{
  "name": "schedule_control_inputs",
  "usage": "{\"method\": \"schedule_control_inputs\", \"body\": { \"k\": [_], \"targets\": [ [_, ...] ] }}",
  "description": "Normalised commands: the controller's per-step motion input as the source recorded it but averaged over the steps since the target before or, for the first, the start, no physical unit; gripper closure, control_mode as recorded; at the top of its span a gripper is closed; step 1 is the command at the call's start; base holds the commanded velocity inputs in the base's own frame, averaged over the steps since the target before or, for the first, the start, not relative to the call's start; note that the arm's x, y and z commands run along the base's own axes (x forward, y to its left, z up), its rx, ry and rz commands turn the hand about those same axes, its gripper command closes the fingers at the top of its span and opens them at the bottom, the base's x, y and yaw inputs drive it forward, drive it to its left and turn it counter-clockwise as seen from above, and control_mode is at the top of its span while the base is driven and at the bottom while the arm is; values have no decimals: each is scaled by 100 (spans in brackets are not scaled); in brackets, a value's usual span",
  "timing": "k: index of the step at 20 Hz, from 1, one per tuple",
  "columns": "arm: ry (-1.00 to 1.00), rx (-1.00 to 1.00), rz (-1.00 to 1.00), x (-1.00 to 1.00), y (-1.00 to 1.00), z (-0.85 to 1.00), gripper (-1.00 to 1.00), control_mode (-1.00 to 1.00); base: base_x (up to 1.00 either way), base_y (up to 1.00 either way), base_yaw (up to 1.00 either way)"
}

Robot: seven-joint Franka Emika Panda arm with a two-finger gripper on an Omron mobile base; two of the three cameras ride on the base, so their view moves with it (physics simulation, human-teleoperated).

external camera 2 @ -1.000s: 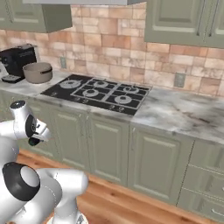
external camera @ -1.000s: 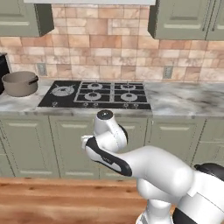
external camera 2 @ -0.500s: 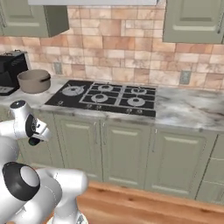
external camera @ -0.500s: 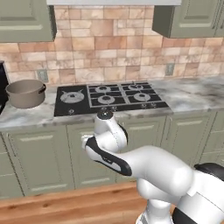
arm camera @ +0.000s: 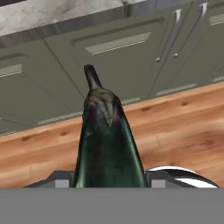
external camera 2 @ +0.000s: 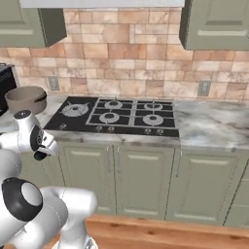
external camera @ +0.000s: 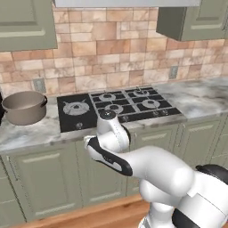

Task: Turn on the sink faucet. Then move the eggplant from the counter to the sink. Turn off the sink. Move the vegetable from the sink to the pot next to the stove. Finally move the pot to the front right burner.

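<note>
Fig. legend, carry stage w/ base in front of the stove. Hand view: the eggplant [arm camera: 107, 140] rises between the 2 finger tips, stem end pointing away from the hand, dark glossy body standing straight up the picture. The gripper [arm camera: 109, 180] is closed on it at a middling width, jaws pressed to either flank of the veg; nothing else touches it. Behind it lie pale green cabinet doors [arm camera: 118, 52] and a wood floor [arm camera: 175, 127], so the hand looks outward and down at the cabinet fronts, below the counter [arm camera: 52, 15] edge seen at the top.

Why held so: judged from the task, the veg is in transit to the pot [external camera: 23, 107], which sits on the counter just left of the stove [external camera: 116, 104], touching neither the burners nor the wall. Gripping the fat lower body, stem outward, prob. keeps the load steady while the base rolls.

Arm pose: in the left base view the arm [external camera: 111, 142] is folded tight, elbow tucked, forearm slung low in front of the cabinets; the hand itself is hidden behind the arm there. Right base view shows the wrist end [external camera 2: 34, 141] low at left, beside the counter edge and under the pot [external camera 2: 25, 99]. Tucked pose likely chosen for travel; a lift above counter height is still needed before any drop into the pot. All 5 burners stand bare.
</note>
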Motion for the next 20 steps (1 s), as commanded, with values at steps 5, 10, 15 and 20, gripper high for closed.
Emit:
{"method": "schedule_control_inputs", "body": {
  "k": [5, 10, 15, 20],
  "targets": [
    [0, 0, 0, 0, 0, 0, 100, 100, 58, 40, -1],
    [0, 0, 0, 0, 0, 0, 100, 100, 47, 52, 0],
    [0, 0, 0, 0, 0, 0, 100, 100, 31, 29, 7],
    [0, 0, 0, 0, 0, 0, 100, 100, 44, 17, 12]
  ]
}}
